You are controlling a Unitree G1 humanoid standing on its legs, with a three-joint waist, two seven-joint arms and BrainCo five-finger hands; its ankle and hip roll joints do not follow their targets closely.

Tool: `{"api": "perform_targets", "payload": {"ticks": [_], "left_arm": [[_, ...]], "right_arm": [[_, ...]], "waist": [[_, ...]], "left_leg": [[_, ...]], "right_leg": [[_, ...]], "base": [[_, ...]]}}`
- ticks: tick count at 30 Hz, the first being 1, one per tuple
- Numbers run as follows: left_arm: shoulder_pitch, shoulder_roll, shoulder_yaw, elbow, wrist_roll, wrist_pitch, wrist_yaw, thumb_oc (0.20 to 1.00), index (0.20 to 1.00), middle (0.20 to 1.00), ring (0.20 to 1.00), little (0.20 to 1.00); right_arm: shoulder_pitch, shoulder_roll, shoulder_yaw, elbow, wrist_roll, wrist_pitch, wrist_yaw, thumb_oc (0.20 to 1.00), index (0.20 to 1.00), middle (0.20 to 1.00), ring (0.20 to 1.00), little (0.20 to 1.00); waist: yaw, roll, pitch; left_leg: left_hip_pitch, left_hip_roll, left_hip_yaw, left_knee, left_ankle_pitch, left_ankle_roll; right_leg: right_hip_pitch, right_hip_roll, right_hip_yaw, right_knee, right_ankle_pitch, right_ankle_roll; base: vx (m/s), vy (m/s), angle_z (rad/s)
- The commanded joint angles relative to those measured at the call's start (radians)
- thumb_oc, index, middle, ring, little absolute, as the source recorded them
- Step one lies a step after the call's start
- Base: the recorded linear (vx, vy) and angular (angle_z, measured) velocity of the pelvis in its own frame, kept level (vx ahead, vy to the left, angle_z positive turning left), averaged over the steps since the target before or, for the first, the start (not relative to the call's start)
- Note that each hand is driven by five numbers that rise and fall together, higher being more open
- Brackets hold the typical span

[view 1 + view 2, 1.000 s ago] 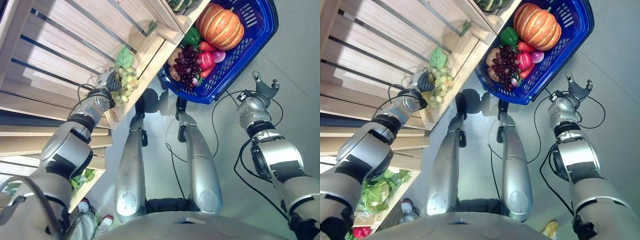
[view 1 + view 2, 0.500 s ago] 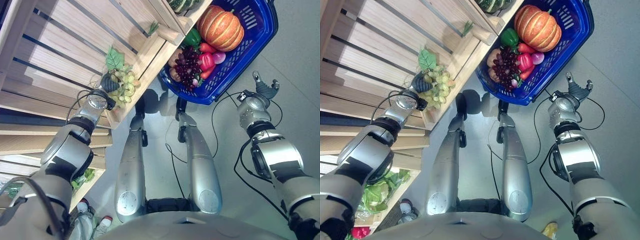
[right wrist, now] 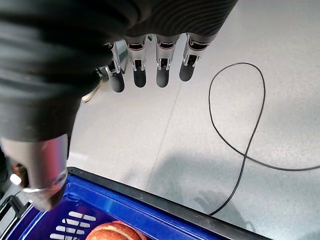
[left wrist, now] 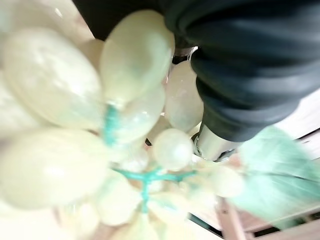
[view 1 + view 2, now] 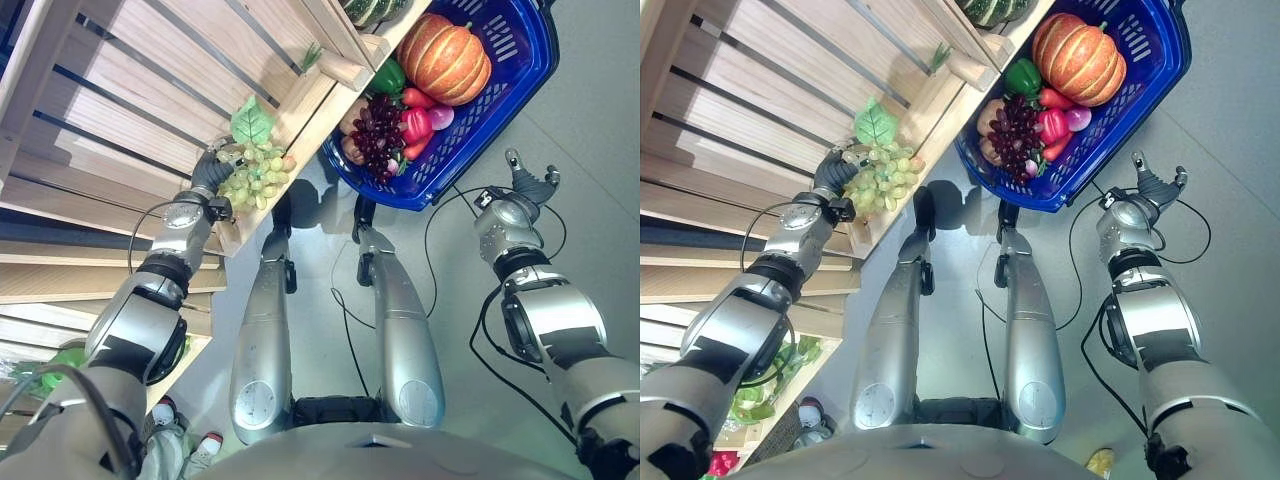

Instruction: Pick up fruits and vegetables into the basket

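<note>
A bunch of pale green grapes [image 5: 255,172] with a green leaf [image 5: 250,122] hangs at the front edge of the wooden shelf, and my left hand [image 5: 210,175] is shut on it. The left wrist view has the grapes [image 4: 75,125] pressed close under the hand's dark cover [image 4: 240,65]. The blue basket [image 5: 505,85] stands on the floor to the right. It holds an orange pumpkin [image 5: 443,55], purple grapes [image 5: 378,130], a green pepper [image 5: 388,75] and a red pepper [image 5: 415,122]. My right hand [image 5: 530,183] hovers open over the floor just beside the basket, its fingers [image 3: 157,65] straight.
The slatted wooden shelf [image 5: 150,90] takes up the left side, its front rail [image 5: 310,100] reaching almost to the basket. A dark green squash [image 5: 370,8] lies on the rail near the basket. Leafy greens [image 5: 760,385] sit on a lower shelf. Grey floor [image 5: 590,120] spreads right.
My left wrist has turned with the green grapes, and the bunch has shifted slightly right along the shelf edge. The right hand has stayed where it was.
</note>
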Motion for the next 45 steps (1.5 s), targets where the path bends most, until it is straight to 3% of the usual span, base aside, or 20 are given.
{"api": "perform_targets", "payload": {"ticks": [1,8,13,14,15,16,23,31,34,40,45], "left_arm": [[0.02,-0.046,0.075,-0.048,-0.095,-0.025,-0.039,0.2,0.2,0.2,0.2,0.2],[0.009,-0.038,0.083,-0.065,-0.085,-0.026,-0.042,0.2,0.2,0.2,0.2,0.2],[-0.031,-0.01,-0.018,-0.04,0.321,-0.031,0.116,0.2,0.2,0.2,0.2,0.2],[-0.041,-0.003,-0.05,-0.036,0.362,-0.018,0.13,0.598,0.598,0.598,0.598,0.598],[-0.051,0.003,-0.073,-0.032,0.368,-0.004,0.126,0.944,0.944,0.944,0.944,0.944],[-0.054,0.005,-0.086,-0.03,0.377,0.0,0.126,1.0,1.0,1.0,1.0,1.0],[-0.098,0.013,-0.242,0.022,0.656,0.073,0.146,1.0,1.0,1.0,1.0,1.0],[-0.133,0.016,-0.347,0.063,0.837,0.129,0.139,1.0,1.0,1.0,1.0,1.0],[-0.142,0.021,-0.374,0.07,0.909,0.146,0.191,1.0,1.0,1.0,1.0,1.0],[-0.149,0.016,-0.403,0.087,1.064,0.239,0.324,1.0,1.0,1.0,1.0,1.0],[-0.139,0.007,-0.401,0.103,1.089,0.265,0.374,1.0,1.0,1.0,1.0,1.0]], "right_arm": [[0.065,-0.042,-0.027,-0.027,-0.02,-0.012,-0.011,1.0,1.0,1.0,1.0,1.0],[0.064,-0.052,-0.025,-0.03,-0.02,-0.008,-0.004,1.0,1.0,1.0,1.0,1.0],[0.049,-0.064,-0.009,-0.036,-0.006,0.006,-0.008,1.0,1.0,1.0,1.0,1.0],[0.044,-0.068,-0.002,-0.037,-0.004,0.011,-0.008,1.0,1.0,1.0,1.0,1.0],[0.04,-0.074,0.006,-0.035,0.001,0.013,-0.004,1.0,1.0,1.0,1.0,1.0],[0.037,-0.077,0.008,-0.033,0.003,0.014,-0.002,1.0,1.0,1.0,1.0,1.0],[0.013,-0.081,0.03,0.003,0.021,-0.01,0.01,1.0,1.0,1.0,1.0,1.0],[-0.018,-0.083,0.044,0.026,0.04,-0.01,0.008,1.0,1.0,1.0,1.0,1.0],[-0.022,-0.083,0.047,0.027,0.049,-0.009,0.006,1.0,1.0,1.0,1.0,1.0],[-0.019,-0.074,0.051,0.031,0.06,-0.019,0.006,1.0,1.0,1.0,1.0,1.0],[-0.016,-0.062,0.053,0.029,0.064,-0.022,-0.001,1.0,1.0,1.0,1.0,1.0]], "waist": [[0.016,0.026,-0.039],[0.014,0.025,-0.039],[0.012,0.026,-0.039],[0.011,0.027,-0.039],[0.009,0.028,-0.039],[0.008,0.028,-0.039],[0.006,0.032,-0.039],[0.005,0.029,-0.039],[0.005,0.027,-0.039],[0.007,0.022,-0.039],[0.009,0.016,-0.039]], "left_leg": [[-0.003,-0.045,0.025,0.075,-0.117,0.002],[-0.001,-0.042,0.029,0.074,-0.119,0.001],[-0.006,-0.041,0.033,0.073,-0.113,-0.002],[-0.005,-0.04,0.035,0.07,-0.111,-0.002],[-0.004,-0.039,0.038,0.067,-0.11,-0.002],[-0.004,-0.038,0.039,0.066,-0.11,-0.002],[-0.012,-0.038,0.047,0.067,-0.108,-0.001],[-0.016,-0.039,0.05,0.068,-0.109,0.0],[-0.018,-0.04,0.049,0.068,-0.11,0.001],[-0.017,-0.043,0.043,0.068,-0.111,0.002],[-0.015,-0.044,0.04,0.067,-0.111,0.001]], "right_leg": [[0.014,0.048,0.002,-0.008,0.007,0.076],[0.018,0.045,0.001,-0.011,0.002,0.075],[0.018,0.042,-0.001,-0.019,0.009,0.079],[0.02,0.043,0.0,-0.021,0.009,0.078],[0.021,0.044,0.001,-0.024,0.01,0.078],[0.021,0.044,0.001,-0.025,0.01,0.078],[0.016,0.043,-0.001,-0.032,0.018,0.081],[0.011,0.041,-0.004,-0.039,0.029,0.082],[0.009,0.04,-0.005,-0.041,0.031,0.083],[0.008,0.04,-0.006,-0.04,0.033,0.083],[0.011,0.042,-0.007,-0.043,0.035,0.082]], "base": [[0.0,0.0,0.0],[0.0,0.0,0.0],[0.0,0.006,0.0],[0.0,0.043,-0.02],[0.0,0.042,-0.03],[-0.01,0.042,-0.05],[-0.01,0.007,-0.04],[0.0,-0.004,0.0],[0.0,-0.018,0.02],[0.0,-0.008,0.01],[0.0,0.0,0.0]]}}
